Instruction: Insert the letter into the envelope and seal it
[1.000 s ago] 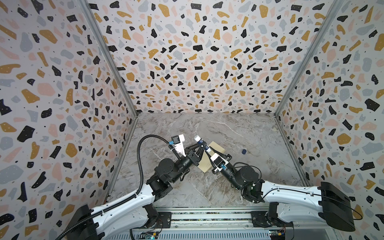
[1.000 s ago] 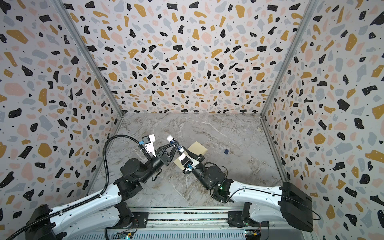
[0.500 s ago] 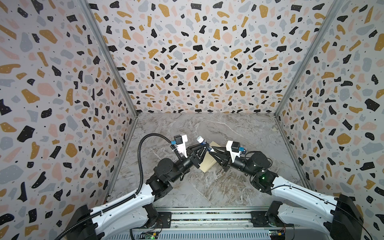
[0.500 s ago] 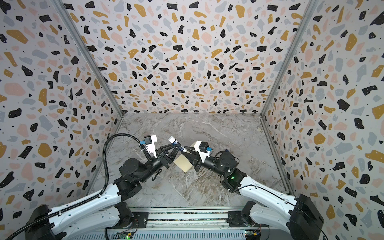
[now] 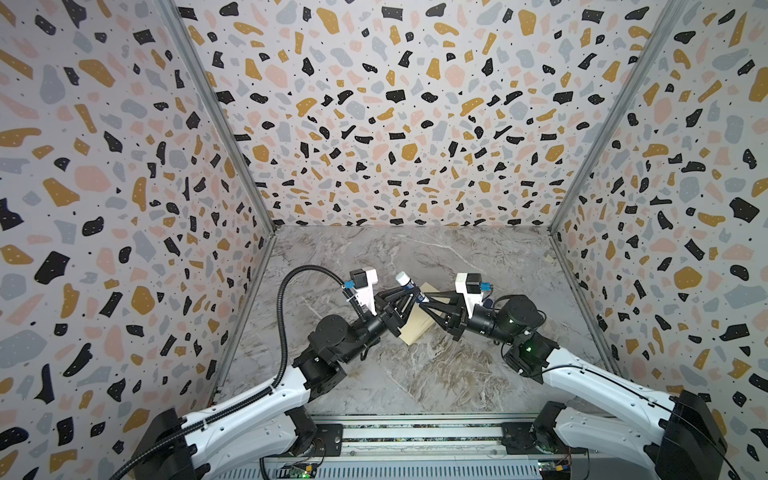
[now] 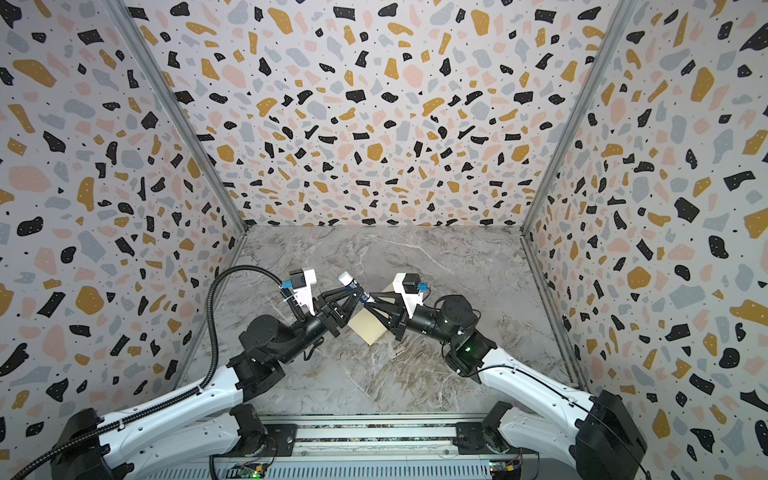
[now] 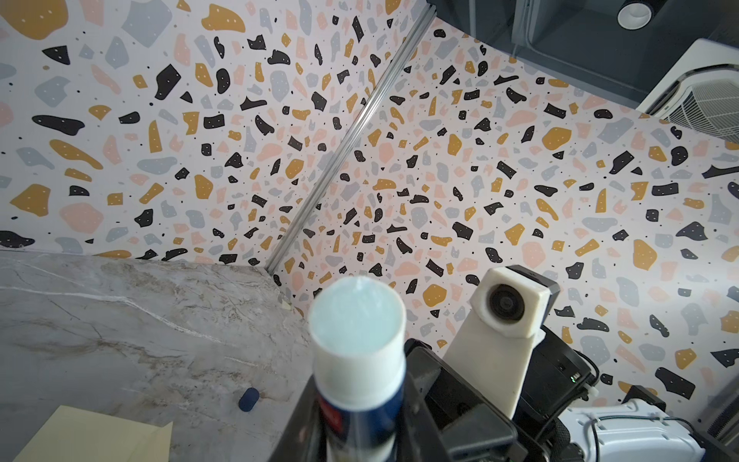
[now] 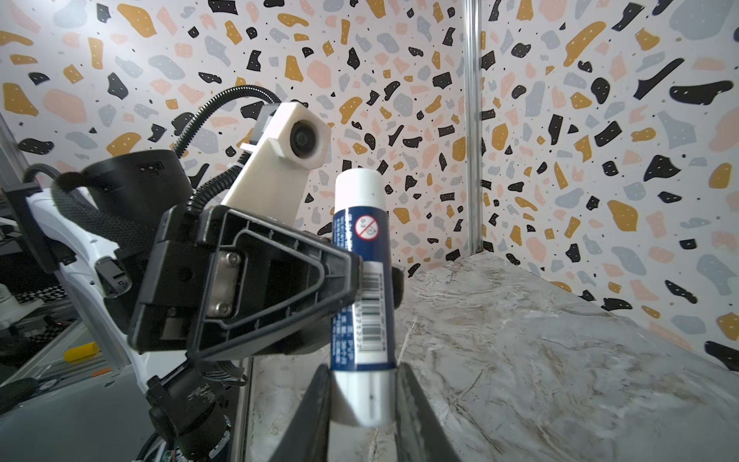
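Left gripper clamps glue stick mid-body. Right gripper straddles its base, grip unclear, likely to twist glue up for sealing. Envelope flat on counter, 6 o'clock of stick.

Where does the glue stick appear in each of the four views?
In a top view: glue stick mid-table, over the envelope.
In a top view: the same spot.
Left wrist: bottom centre, white end facing the camera.
Right wrist: centre, upright.
Shared landmark: the envelope, missing only from the right wrist view.
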